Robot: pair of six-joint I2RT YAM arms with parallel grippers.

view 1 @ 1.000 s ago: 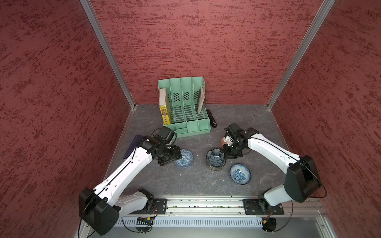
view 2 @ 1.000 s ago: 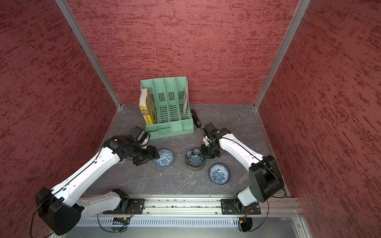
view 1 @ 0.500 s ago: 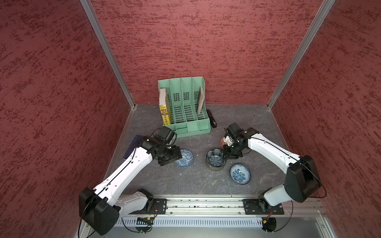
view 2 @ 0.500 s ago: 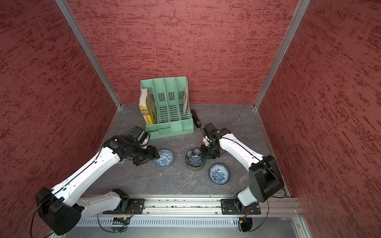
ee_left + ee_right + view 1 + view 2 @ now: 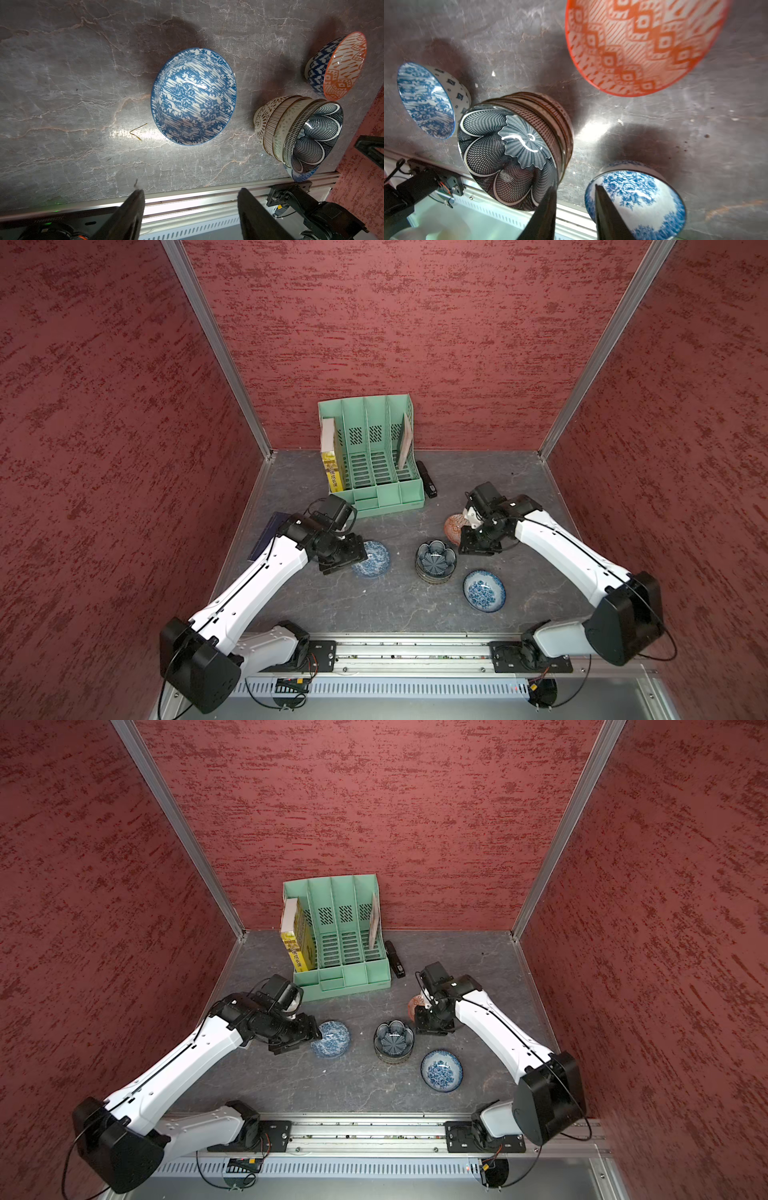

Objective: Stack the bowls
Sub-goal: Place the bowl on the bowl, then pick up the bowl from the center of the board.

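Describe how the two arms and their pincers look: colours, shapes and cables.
Both the left arm and the right arm have smooth white shells on the long links and bulky black housings at the joints. Thin black cables loop beside the shoulders. The left pincer and the right pincer each carry two flat, dark, tapering fingers. Both arms stand on a silver rail.
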